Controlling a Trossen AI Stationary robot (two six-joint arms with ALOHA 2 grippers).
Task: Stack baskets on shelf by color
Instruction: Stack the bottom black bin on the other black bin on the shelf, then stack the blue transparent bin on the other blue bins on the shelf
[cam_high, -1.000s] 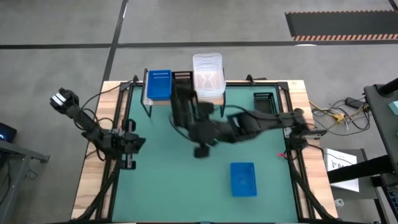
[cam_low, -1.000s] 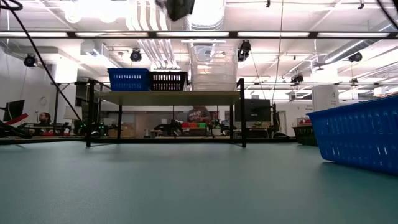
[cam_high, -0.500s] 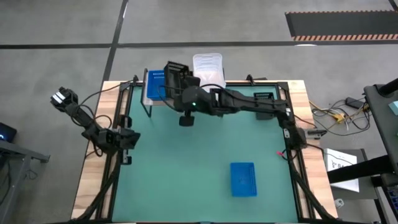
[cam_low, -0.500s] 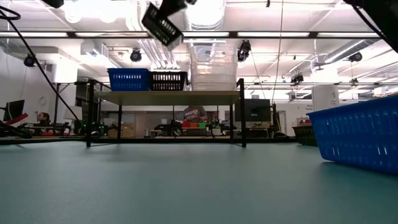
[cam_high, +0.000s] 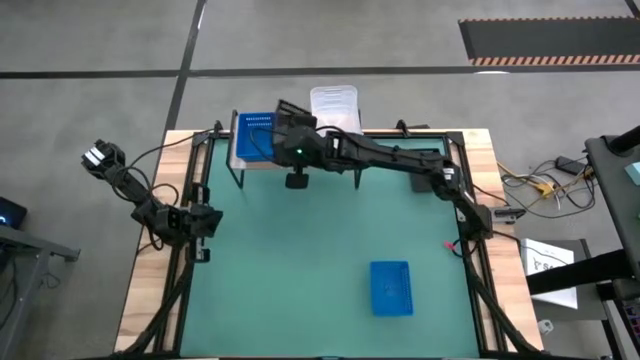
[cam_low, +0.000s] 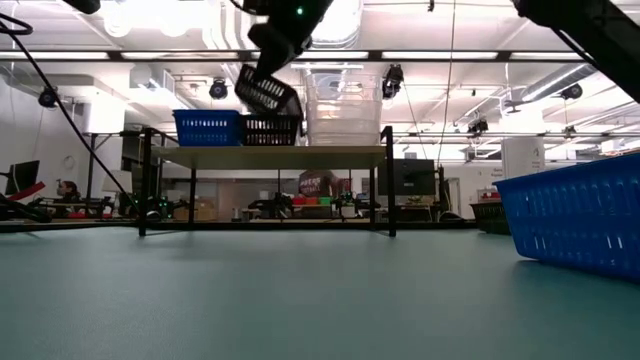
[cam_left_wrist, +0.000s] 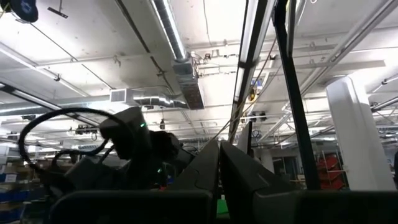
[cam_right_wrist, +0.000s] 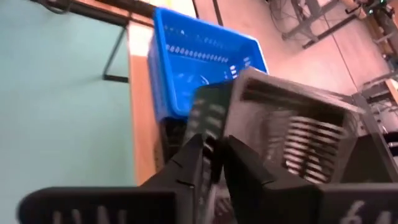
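Note:
The shelf (cam_high: 240, 161) stands at the table's far edge, left of centre. On its plank (cam_low: 270, 152) rest a blue basket (cam_high: 255, 135), a black mesh basket (cam_low: 272, 131) and a stack of clear baskets (cam_high: 335, 108). My right gripper (cam_high: 292, 135) reaches over the shelf, shut on another black mesh basket (cam_low: 268, 92). It holds that basket tilted just above the black one on the shelf. My left gripper (cam_high: 203, 222) waits shut at the table's left edge, pointing up. My right gripper (cam_right_wrist: 214, 148) pinches one side wall of the black mesh basket at its rim (cam_right_wrist: 214, 127), one finger inside and one outside. The basket is tilted, off the table, over the black basket on the shelf. Whether the two baskets touch, I cannot tell.
A blue basket (cam_high: 391, 287) lies on the green mat near the right front. One more black basket (cam_high: 424, 160) sits at the far right of the mat. The mat's middle and left are bare.
My right gripper has carried the black mesh basket from over the mat's middle toward the far edge and left, to the shelf. It has then come down, so the basket now hangs tilted just above the black one on the shelf.

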